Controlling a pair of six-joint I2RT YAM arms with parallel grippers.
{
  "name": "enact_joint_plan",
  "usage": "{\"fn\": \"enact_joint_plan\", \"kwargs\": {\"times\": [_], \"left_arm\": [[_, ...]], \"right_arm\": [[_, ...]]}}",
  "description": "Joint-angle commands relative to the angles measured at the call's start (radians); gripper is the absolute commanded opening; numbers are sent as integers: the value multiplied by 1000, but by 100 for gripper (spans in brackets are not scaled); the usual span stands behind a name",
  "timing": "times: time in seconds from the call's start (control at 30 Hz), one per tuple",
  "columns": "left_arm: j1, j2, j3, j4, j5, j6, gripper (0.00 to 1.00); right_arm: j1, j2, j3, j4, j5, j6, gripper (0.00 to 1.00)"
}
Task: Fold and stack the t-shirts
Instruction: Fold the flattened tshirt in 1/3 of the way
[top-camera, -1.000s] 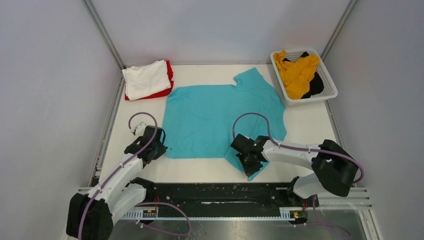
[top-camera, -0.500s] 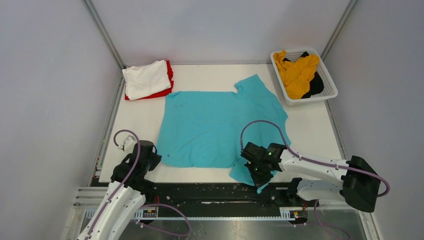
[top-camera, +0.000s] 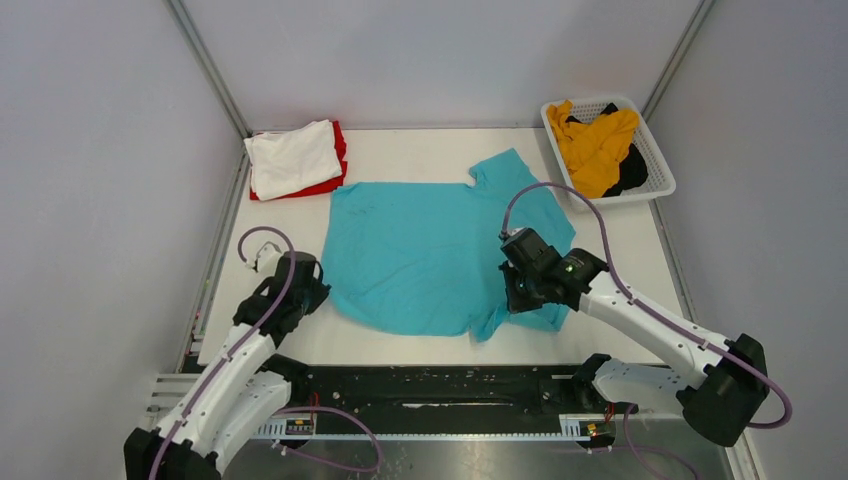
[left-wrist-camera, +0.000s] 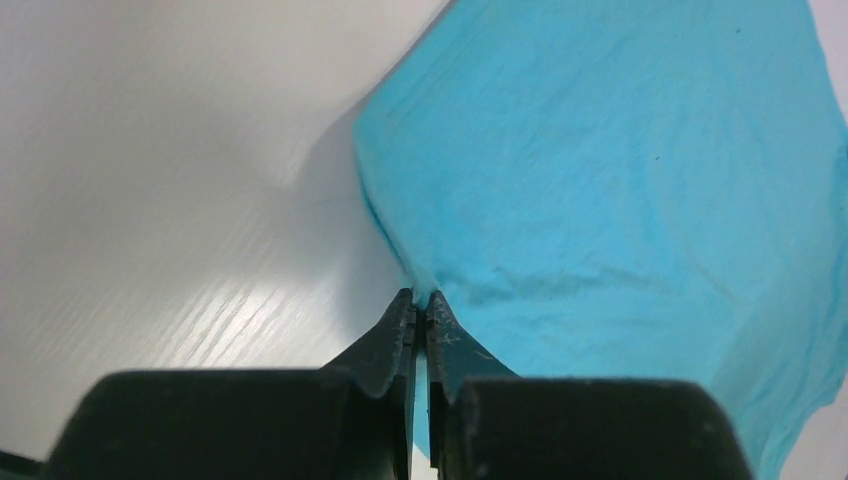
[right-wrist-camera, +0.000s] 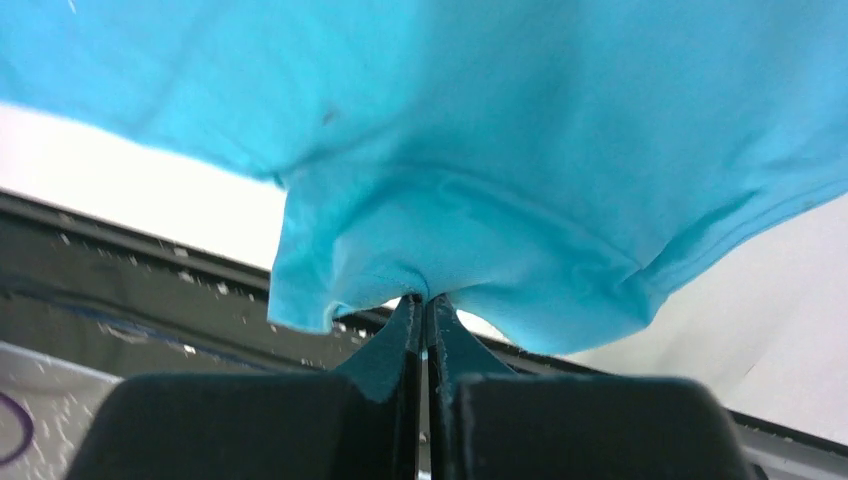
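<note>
A teal t-shirt (top-camera: 425, 245) lies spread in the middle of the table. My left gripper (top-camera: 322, 291) is shut on its near-left edge, and the cloth is pinched between the tips (left-wrist-camera: 420, 300). My right gripper (top-camera: 512, 300) is shut on the near-right sleeve and holds it up off the table, so the teal t-shirt (right-wrist-camera: 500, 150) drapes over the closed tips (right-wrist-camera: 425, 300). A folded white t-shirt (top-camera: 292, 155) rests on a folded red one (top-camera: 334, 183) at the back left. Mustard yellow (top-camera: 598, 145) and black (top-camera: 631, 176) shirts sit crumpled in the basket.
A white mesh basket (top-camera: 660, 185) stands at the back right corner. A black rail (top-camera: 430, 385) runs along the near table edge between the arm bases. Grey walls with metal posts enclose the table on three sides.
The right gripper shut on the sleeve near the front edge, then lifted it back and to the right. The left gripper pulled the shirt's left edge toward the front, then eased back in.
</note>
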Motion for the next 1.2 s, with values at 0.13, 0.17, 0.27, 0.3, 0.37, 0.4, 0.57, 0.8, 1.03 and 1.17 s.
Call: {"fn": "enact_joint_plan", "kwargs": {"times": [0.13,0.17,0.27,0.3,0.37,0.4,0.57,0.8,1.03,1.17], "left_arm": [[19,231,154,200,-67,54,0],[27,255,169,205,-70,60,0],[53,317,204,230,-82,76,0],[65,336,214,237,-83,80,0],[86,368,231,250,-81,91,0],[96,384,238,259,-83,96,0],[134,463,275,288,-73,114,0],[148,597,353,314,-82,144,0],[169,801,452,330,-52,173,0],[179,917,552,294,-15,199,41]], "right_arm": [[-151,49,144,97,147,-79,0],[-169,57,154,108,146,-82,0],[-222,91,181,132,128,-92,0],[-237,102,190,138,127,-95,0],[-264,128,208,143,128,-104,0],[-277,141,216,146,126,-110,0],[-358,211,249,186,102,-122,0],[-434,357,332,214,48,-156,0],[-494,568,465,234,52,-207,4],[-533,729,637,176,41,-228,25]]}}
